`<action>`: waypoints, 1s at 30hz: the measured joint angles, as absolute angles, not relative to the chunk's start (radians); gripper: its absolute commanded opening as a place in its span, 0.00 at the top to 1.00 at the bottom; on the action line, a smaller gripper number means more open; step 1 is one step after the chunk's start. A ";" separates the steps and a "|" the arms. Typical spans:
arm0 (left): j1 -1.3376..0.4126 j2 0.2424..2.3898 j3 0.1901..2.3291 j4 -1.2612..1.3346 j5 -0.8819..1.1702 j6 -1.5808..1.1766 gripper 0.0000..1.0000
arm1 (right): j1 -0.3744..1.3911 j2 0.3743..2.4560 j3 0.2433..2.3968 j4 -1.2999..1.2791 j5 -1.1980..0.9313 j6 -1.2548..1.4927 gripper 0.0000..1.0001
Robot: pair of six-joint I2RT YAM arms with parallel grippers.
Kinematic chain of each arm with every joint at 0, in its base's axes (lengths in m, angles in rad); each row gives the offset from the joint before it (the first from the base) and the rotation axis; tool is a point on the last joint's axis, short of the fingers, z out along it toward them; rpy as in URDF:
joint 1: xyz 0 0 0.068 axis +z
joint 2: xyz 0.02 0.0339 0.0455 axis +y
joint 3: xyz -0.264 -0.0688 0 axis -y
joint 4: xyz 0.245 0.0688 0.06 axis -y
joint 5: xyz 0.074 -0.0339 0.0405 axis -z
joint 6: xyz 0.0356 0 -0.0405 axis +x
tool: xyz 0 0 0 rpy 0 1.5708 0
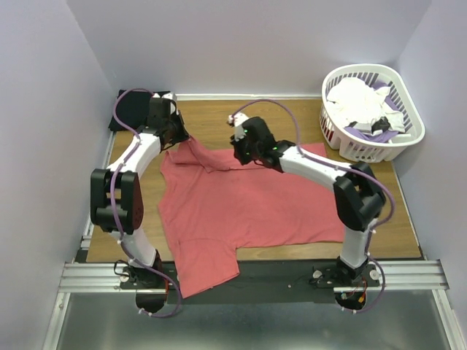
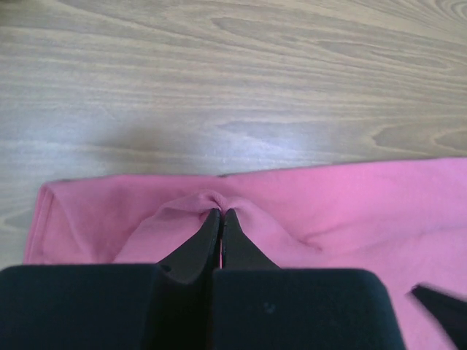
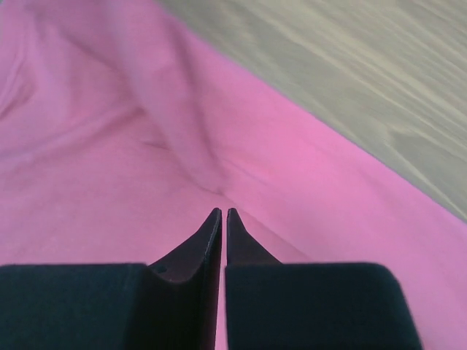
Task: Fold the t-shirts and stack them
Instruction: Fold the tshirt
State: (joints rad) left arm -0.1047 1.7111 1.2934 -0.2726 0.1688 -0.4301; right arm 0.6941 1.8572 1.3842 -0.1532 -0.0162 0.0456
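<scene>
Nearest to us, along the metal rail (image 1: pixel 408 275) that carries both arm bases, one end of the coral-red t-shirt (image 1: pixel 241 208) droops over the near edge of the wooden table (image 1: pixel 398 233). The rest of it lies spread across the middle of the tabletop, mostly flat, with loose creases running toward its far side.

Both arms reach over the garment to that far side, and we judge this is where a fold is being started. The left gripper (image 2: pixel 221 213) is at the shirt's far-left corner. Its wrist camera shows the two fingers pressed together with a small peak of cloth pinched at their tips, so the fabric tents up from the wood beneath. The right gripper (image 3: pixel 223 211) is further right along the same far edge, near the middle of the shirt. Its fingers are likewise closed. A crease runs beneath the tips, but they are above the cloth and not holding it. Holding two points on one edge would let the arms carry that edge together without the soft cloth sagging or twisting between them.

Beyond the grippers is bare wood. At the far right corner sits a white slatted laundry basket (image 1: pixel 408 138) holding white and purple laundry. At the far left corner, behind the left arm, lies a dark shape (image 1: pixel 119 113). We cannot tell whether it is the black t-shirt.
</scene>
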 measured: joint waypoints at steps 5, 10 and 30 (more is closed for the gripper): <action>-0.105 1.805 1.339 -0.278 0.169 -0.415 1.00 | 0.768 2.023 1.503 -0.147 -0.070 -0.022 0.77; -0.105 1.843 1.340 -0.279 0.169 -0.406 1.00 | 0.815 2.138 1.600 -0.153 -0.099 -0.065 0.71; -0.105 1.871 1.363 -0.279 0.141 -0.389 1.00 | 0.852 2.312 1.736 -0.138 -0.083 -0.088 0.69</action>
